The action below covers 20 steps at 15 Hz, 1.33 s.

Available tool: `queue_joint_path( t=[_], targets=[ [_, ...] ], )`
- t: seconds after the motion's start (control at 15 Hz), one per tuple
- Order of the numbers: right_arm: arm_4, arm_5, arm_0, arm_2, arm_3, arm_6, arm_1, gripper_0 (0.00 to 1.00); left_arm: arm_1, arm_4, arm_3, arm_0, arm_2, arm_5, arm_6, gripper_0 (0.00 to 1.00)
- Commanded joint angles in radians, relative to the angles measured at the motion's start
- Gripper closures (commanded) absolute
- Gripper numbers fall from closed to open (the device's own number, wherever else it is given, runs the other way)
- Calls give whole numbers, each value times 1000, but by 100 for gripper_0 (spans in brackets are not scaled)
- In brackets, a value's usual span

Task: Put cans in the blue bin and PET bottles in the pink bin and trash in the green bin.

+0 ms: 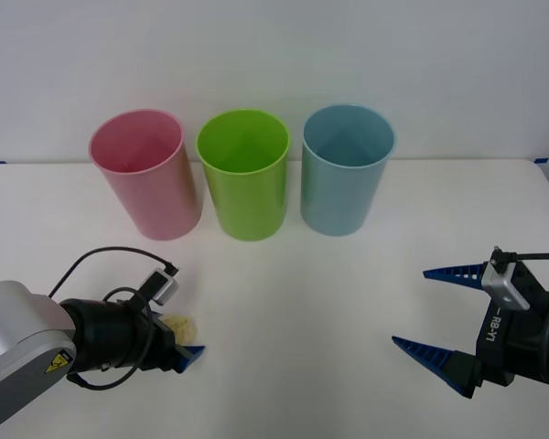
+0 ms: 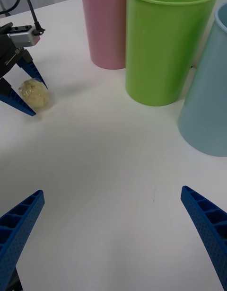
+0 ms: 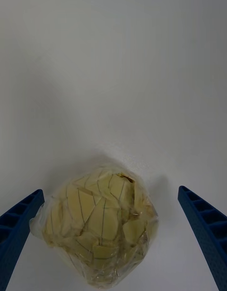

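Front view shows you the left gripper (image 1: 181, 340) low at the near left of the white table (image 1: 293, 293), with the trash (image 1: 185, 326), a small pale-yellow crumpled ball, sitting at its fingertips. Your left wrist view puts that ball squarely between the two blue fingers (image 3: 19, 224), which stand wide apart with a gap on the right side, so they grip nothing. From the right wrist view you can see the same ball (image 2: 34, 93) resting on the table between those spread fingers.

Your right gripper (image 1: 436, 309) hovers at the near right, well apart from the ball, its fingers (image 2: 204, 224) spread wide and empty.

Beyond both sets of fingers, three bins stand upright in a row near the back: the pink bin (image 1: 146, 178), the green bin (image 1: 245, 178) just beside it, then the blue bin (image 1: 344, 174).
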Motion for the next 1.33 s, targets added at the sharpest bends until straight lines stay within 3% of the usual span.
queue_joint_path(
  t=[0.07, 0.13, 0.27, 0.93, 1.07, 1.33],
  targets=[
    [0, 0, 0, 0, 0, 0, 0, 0, -13, -10, 8, -1, 0, 0, 1, 18],
    [0, 0, 0, 0, 0, 0, 0, 0, -13, -11, 6, -1, -1, 0, 1, 32],
    [0, 0, 0, 0, 0, 0, 0, 0, -10, -11, -8, -2, 0, 0, 1, 100],
    [0, 0, 0, 0, 0, 0, 0, 0, 4, 7, -24, 5, 0, 15, -6, 100],
    [0, 0, 0, 0, 0, 0, 0, 0, 16, 24, -43, 27, 11, 63, -85, 100],
    [0, 0, 0, 0, 0, 0, 0, 0, 16, 153, -49, 108, 97, 109, -307, 100]
  ],
)
